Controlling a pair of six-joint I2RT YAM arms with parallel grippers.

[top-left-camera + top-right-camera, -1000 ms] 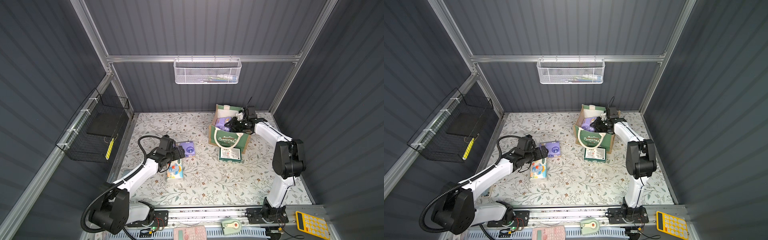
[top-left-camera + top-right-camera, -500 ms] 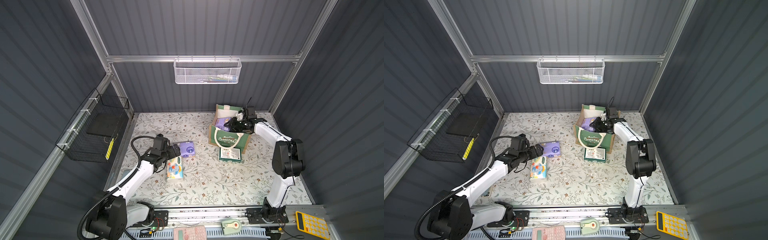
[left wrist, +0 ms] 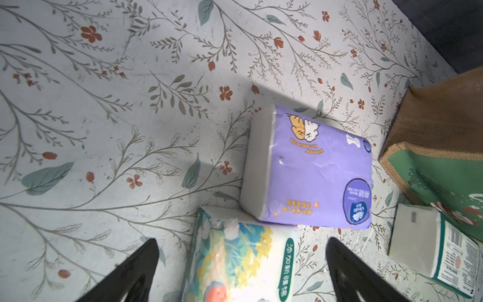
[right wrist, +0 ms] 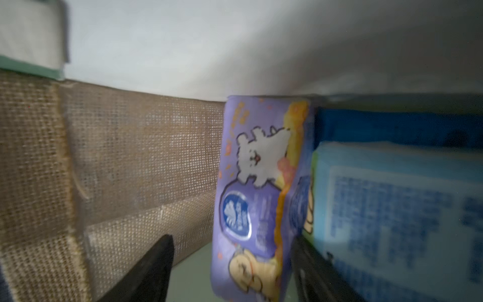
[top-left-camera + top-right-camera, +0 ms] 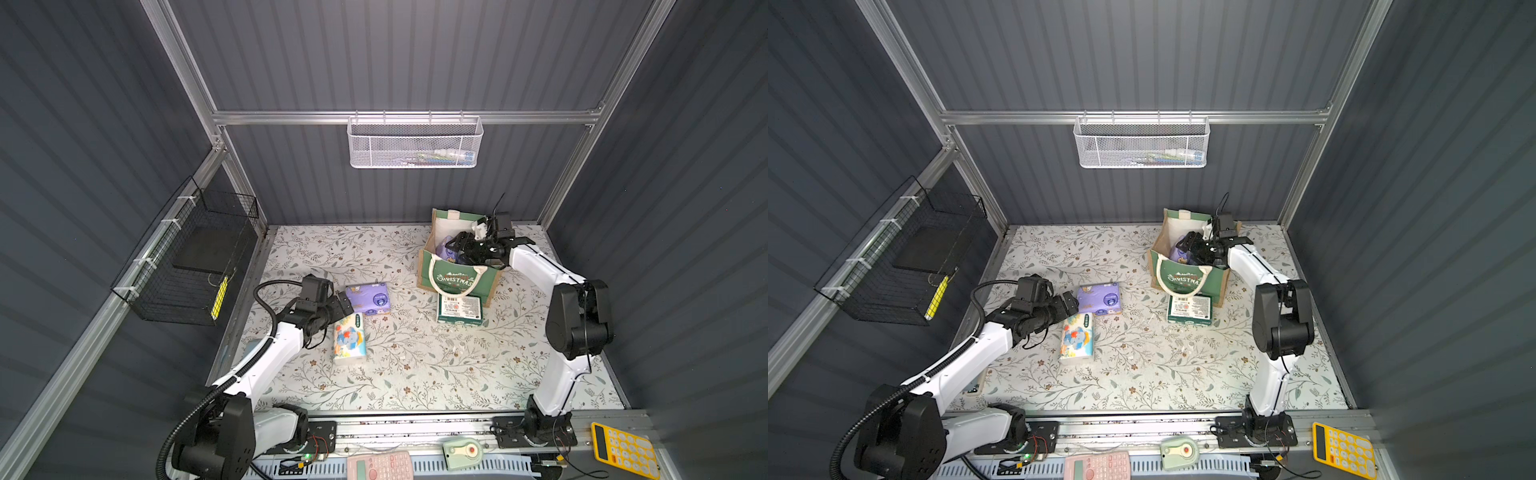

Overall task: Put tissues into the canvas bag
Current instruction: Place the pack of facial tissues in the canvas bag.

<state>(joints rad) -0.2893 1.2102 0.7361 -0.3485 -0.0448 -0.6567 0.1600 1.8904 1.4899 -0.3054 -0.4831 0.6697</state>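
The canvas bag (image 5: pixel 457 276) (image 5: pixel 1187 279) stands at the back right, green with "CHRISTMAS" on its front. My right gripper (image 5: pixel 457 245) (image 4: pixel 231 238) is inside it, open. A purple tissue pack (image 4: pixel 256 183) stands on end between its fingers, with a gap to one of them. A light blue pack (image 4: pixel 392 209) lies beside the purple one. On the table lie another purple pack (image 5: pixel 368 298) (image 3: pixel 308 170), a white cartoon pack (image 5: pixel 350 340) (image 3: pixel 235 261) and a green-and-white pack (image 5: pixel 460 308) (image 3: pixel 433 245). My left gripper (image 5: pixel 343 305) (image 3: pixel 241 240) hovers open over the cartoon pack's far end.
A white mesh basket (image 5: pixel 415 143) hangs on the back wall and a black wire basket (image 5: pixel 195 257) on the left wall. On the front rail lie a pink calculator (image 5: pixel 380 465), a yellow calculator (image 5: pixel 623 451) and a pale green device (image 5: pixel 461 453).
The right gripper's jaws have spread and let go of the purple pack inside the bag. The left gripper drew back to the left.
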